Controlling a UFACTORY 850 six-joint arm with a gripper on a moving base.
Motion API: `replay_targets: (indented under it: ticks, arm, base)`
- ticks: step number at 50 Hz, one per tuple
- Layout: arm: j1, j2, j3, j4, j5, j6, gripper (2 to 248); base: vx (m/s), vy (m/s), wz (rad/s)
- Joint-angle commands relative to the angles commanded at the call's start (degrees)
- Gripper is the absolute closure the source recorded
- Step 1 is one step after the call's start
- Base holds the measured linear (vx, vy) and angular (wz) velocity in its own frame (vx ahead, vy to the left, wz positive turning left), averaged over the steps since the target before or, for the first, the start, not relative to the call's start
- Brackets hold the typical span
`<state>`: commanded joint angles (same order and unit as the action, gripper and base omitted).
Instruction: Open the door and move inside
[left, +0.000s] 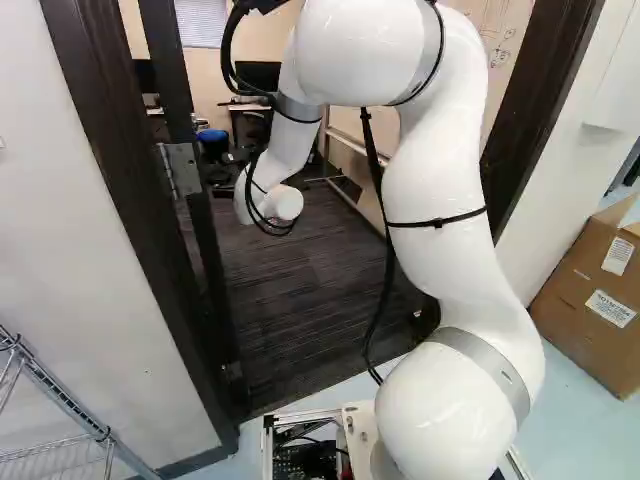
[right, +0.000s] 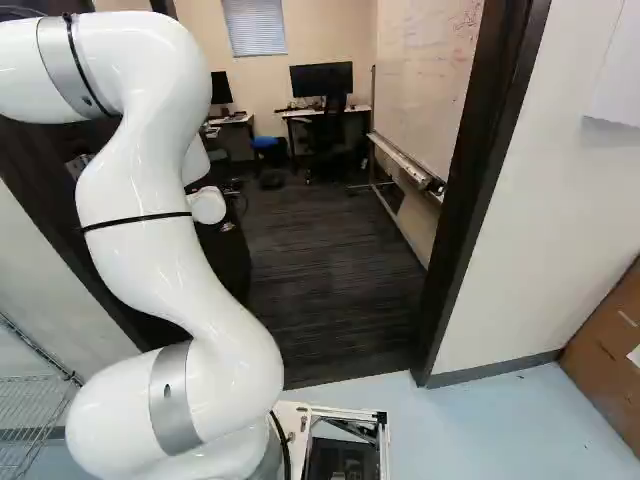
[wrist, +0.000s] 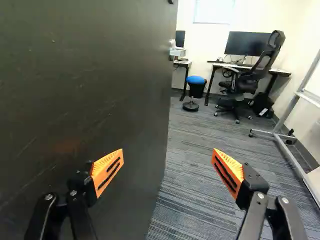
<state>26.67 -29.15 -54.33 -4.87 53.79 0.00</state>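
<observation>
The dark door (wrist: 85, 90) stands swung into the room, its flat face filling one side of the wrist view and its free edge beyond the fingers. In the left base view its hinge (left: 180, 169) shows on the dark door frame (left: 120, 200). My gripper (wrist: 167, 162) has its two orange-padded fingers wide apart, with nothing between them. One finger is in front of the door's face; the other is over the carpet beyond the door's edge. Whether the nearer finger touches the door I cannot tell. In the base views the white arm reaches through the doorway, and its gripper cannot be made out.
The frame's other post (right: 480, 200) stands right of the arm. Inside are dark carpet (right: 325, 270), desks with monitors (wrist: 250, 44), an office chair (wrist: 250, 75), a blue stool (wrist: 196, 80) and a wheeled whiteboard (right: 425, 90). Outside are a wire rack (left: 60, 400) and a cardboard box (left: 590, 290).
</observation>
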Motion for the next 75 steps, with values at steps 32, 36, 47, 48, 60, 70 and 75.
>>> replay_targets:
  ticks: [32,36,47,48,60,70,75]
  arm:
    - [-0.36,0.13,0.17,0.04,0.00,0.00,3]
    - [-0.81,0.27,0.35,0.23,0.00,0.00,3]
    - [-2.43,0.74,0.97,0.75,0.00,0.00,3]
    - [-2.59,0.79,1.03,0.76,0.00,0.00,3]
    - [-4.40,1.55,2.03,0.76,0.00,0.00,3]
    - [-4.75,1.85,2.40,0.77,-0.01,0.00,3]
    - [-4.89,2.14,2.70,0.80,-0.04,0.00,3]
  base:
    - [0.000,0.000,0.000]
    - [0.000,0.000,0.000]
    - [0.000,0.000,0.000]
    - [0.000,0.000,0.000]
    - [0.000,0.000,0.000]
    - [0.000,0.000,0.000]
    - [0.000,0.000,0.000]
